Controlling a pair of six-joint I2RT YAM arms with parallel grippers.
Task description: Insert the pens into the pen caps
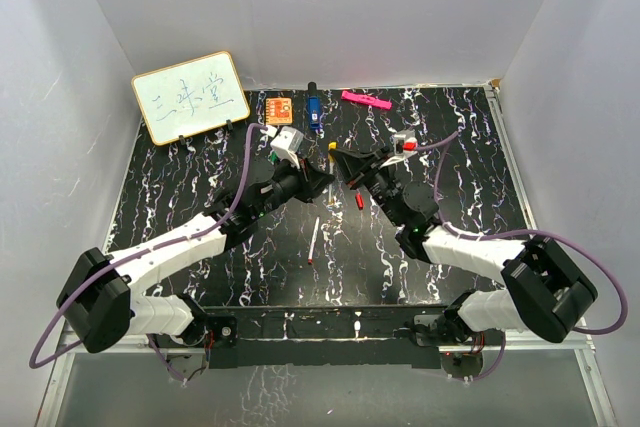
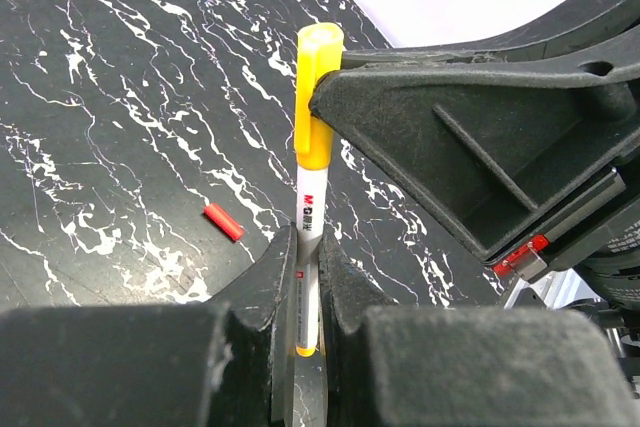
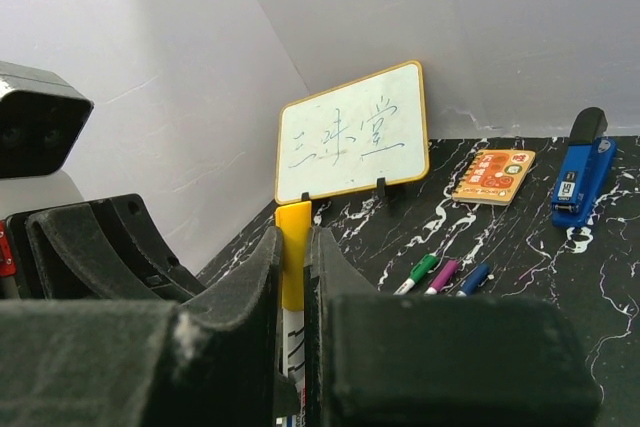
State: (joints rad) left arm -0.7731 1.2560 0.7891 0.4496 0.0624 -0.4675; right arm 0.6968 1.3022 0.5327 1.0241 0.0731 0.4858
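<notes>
My left gripper (image 2: 308, 243) is shut on a white pen (image 2: 307, 209) with a yellow end, low on its barrel. A yellow pen cap (image 2: 314, 97) sits over the pen's upper end, and my right gripper (image 3: 297, 243) is shut on that cap (image 3: 293, 257). In the top view the two grippers (image 1: 322, 179) (image 1: 343, 159) meet above the table's middle with the yellow cap (image 1: 332, 150) between them. A red pen cap (image 1: 359, 200) lies loose on the table (image 1: 180, 197), also seen as the red cap (image 2: 223, 221). Another pen (image 1: 314, 240) lies in front. Green (image 3: 420, 272), purple (image 3: 443, 275) and blue (image 3: 474, 278) capped pens lie together.
At the back stand a whiteboard (image 1: 190, 97), an orange notebook (image 1: 279, 107), a blue stapler (image 1: 314, 110) and a pink bar (image 1: 366, 100). White walls close the table on three sides.
</notes>
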